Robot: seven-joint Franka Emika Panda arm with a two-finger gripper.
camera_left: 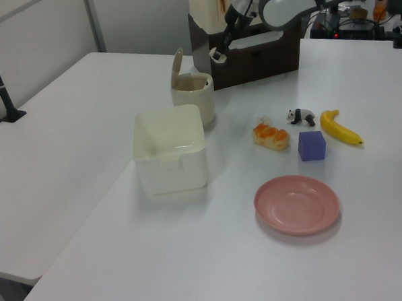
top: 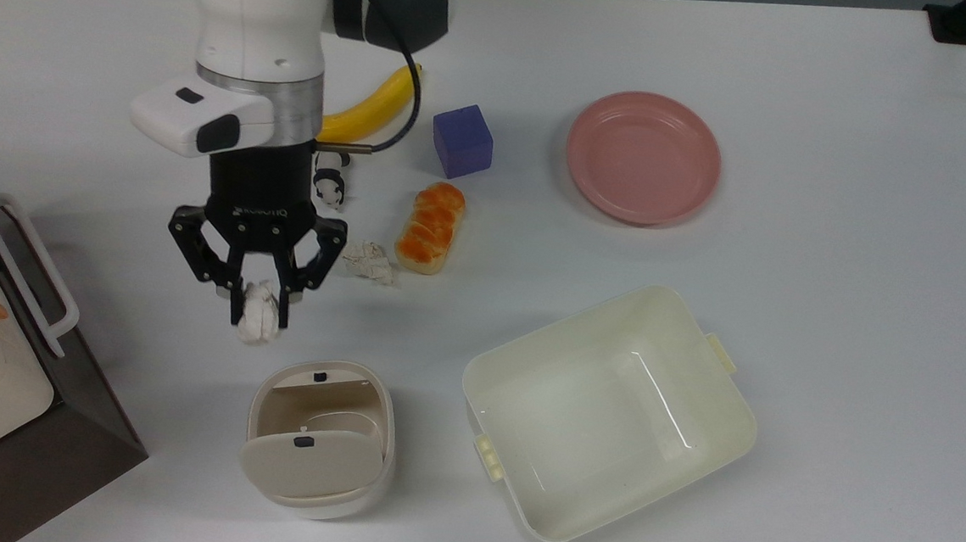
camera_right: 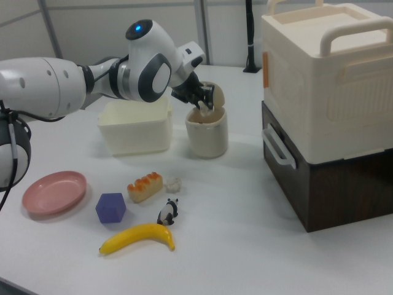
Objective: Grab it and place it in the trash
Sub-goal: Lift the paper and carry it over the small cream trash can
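In the top view, the black two-finger gripper (top: 258, 316) hangs above the white tabletop (top: 827, 329). Its fingers are pressed on a small roundish wad of white wrinkly paper (top: 256, 323), which is lifted off the surface. The wad appears just above the small beige plastic bin with rounded corners (top: 318, 438) in the picture, and the bin's swing lid with a small black button (top: 310, 460) is tipped open. To the top view's right of the gripper lies a second white paper wad with a pointed tail (top: 369, 261), touching or nearly touching an orange bread-shaped toy (top: 429, 227). Behind them are a small panda toy (top: 329, 186), a yellow banana (top: 371, 110), a purple cube (top: 461, 140) and a pink round plate (top: 643, 157). A larger cream rectangular tub (top: 609, 412) stands at the bin's right.

In the left view, the gripper (camera_left: 217, 55) holds the wad up in the air, higher than the bin (camera_left: 193, 97) and a little to the left view's right of it, in front of a dark brown box (camera_left: 250, 57).

In the right view, the gripper (camera_right: 201, 103) pinches the wad (camera_right: 202, 107) right at the bin's (camera_right: 207, 136) open top, beside its raised lid (camera_right: 215, 95). A cream case with handles (camera_right: 325, 80) stands on the dark box (camera_right: 325, 184) at the right view's right.
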